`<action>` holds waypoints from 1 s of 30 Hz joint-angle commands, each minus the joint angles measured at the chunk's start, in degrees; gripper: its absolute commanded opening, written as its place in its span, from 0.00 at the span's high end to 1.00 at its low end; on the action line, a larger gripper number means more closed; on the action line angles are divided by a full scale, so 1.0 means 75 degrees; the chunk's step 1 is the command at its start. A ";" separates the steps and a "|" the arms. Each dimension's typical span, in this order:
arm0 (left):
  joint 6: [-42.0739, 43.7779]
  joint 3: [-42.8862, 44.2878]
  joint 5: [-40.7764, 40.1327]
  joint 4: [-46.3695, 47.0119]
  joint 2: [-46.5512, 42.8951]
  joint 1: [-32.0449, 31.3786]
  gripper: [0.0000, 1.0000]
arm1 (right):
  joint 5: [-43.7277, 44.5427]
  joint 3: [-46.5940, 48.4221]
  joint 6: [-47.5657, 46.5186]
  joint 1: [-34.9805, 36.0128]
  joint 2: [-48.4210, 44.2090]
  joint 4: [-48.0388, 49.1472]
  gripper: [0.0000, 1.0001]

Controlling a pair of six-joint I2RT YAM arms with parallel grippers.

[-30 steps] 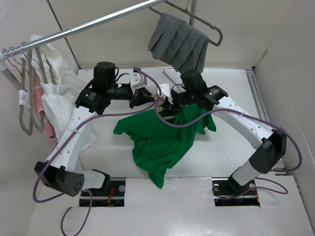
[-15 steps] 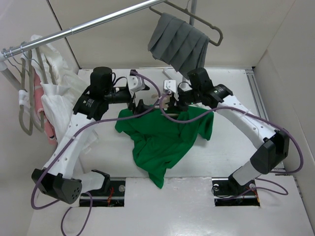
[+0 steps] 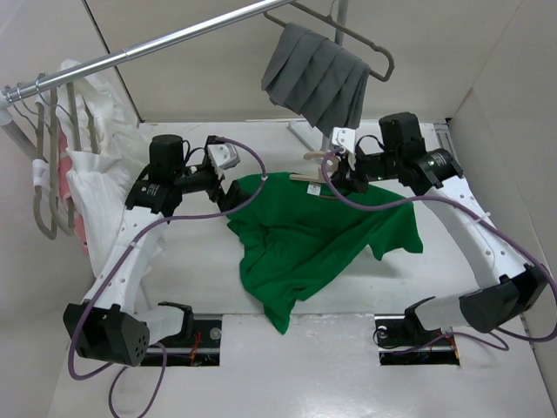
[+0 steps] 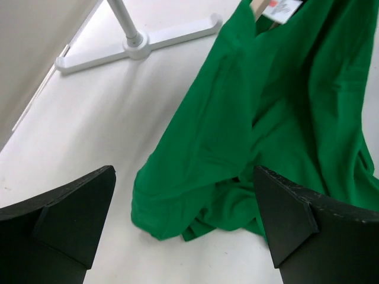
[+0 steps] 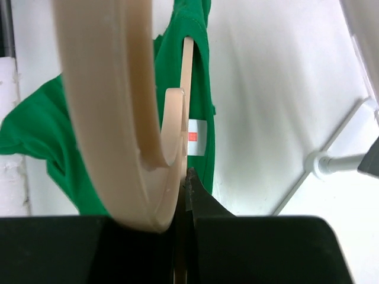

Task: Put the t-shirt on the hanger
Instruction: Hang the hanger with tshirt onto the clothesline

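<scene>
The bright green t-shirt [image 3: 313, 239] hangs by its collar from the pale beige hanger [image 3: 315, 178], and its lower part lies crumpled on the white table. My right gripper [image 3: 342, 165] is shut on the hanger's hook. In the right wrist view the hook [image 5: 112, 118] curves past the closed fingers [image 5: 198, 201], and one arm runs into the collar beside the white label [image 5: 195, 128]. My left gripper [image 3: 233, 193] stands open just left of the shirt, holding nothing. In the left wrist view its fingers [image 4: 65, 219] straddle a bunched sleeve of the t-shirt [image 4: 195, 177].
A grey pleated cloth [image 3: 318, 78] hangs on a grey hanger from the metal rail [image 3: 157, 43] above the back of the table. White garments [image 3: 91, 174] hang at the left. The rack's white foot [image 4: 139, 44] lies behind the shirt. Walls close in on both sides.
My left gripper opened, let go of the shirt and drew back to the left. My right arm carried the hanger and shirt to the right, spreading the cloth.
</scene>
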 commanded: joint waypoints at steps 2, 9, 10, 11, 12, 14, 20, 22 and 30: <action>-0.0514 -0.0051 -0.0319 0.0930 -0.0293 -0.0006 0.00 | -0.0056 0.1410 0.0305 -0.0158 0.0077 -0.0421 1.00; -0.1357 -0.0753 -0.0226 0.2640 -0.1264 -0.0006 0.00 | 0.1490 0.5195 0.1711 -0.0228 0.1388 -0.0832 1.00; -0.1567 -0.0916 -0.0226 0.2793 -0.1371 -0.0006 0.00 | 0.1713 0.5535 0.1910 -0.0228 0.1599 -0.0832 1.00; -0.1569 -0.0918 -0.0134 0.2888 -0.1453 -0.0006 0.00 | 0.1878 0.6118 0.2190 -0.0228 0.2019 -0.0832 1.00; -0.1639 -0.0988 -0.0133 0.2889 -0.1559 -0.0006 0.00 | 0.2030 0.6414 0.2344 -0.0228 0.2243 -0.0751 1.00; -0.1640 -0.0988 -0.0062 0.2807 -0.1560 -0.0006 0.00 | 0.2336 0.7047 0.2695 -0.0228 0.2677 -0.0471 1.00; -0.1791 -0.1058 -0.0062 0.2455 -0.1630 -0.0006 0.00 | 0.3248 0.7860 0.4277 -0.0228 0.3440 0.1836 1.00; -0.1792 -0.1059 -0.0062 0.2455 -0.1630 -0.0006 0.00 | 0.3612 0.7766 0.4792 -0.0228 0.3615 0.2857 1.00; -0.1862 -0.1305 -0.0214 0.2373 -0.1969 -0.0006 0.00 | 0.4385 0.8409 0.5064 0.0427 0.4542 0.4804 1.00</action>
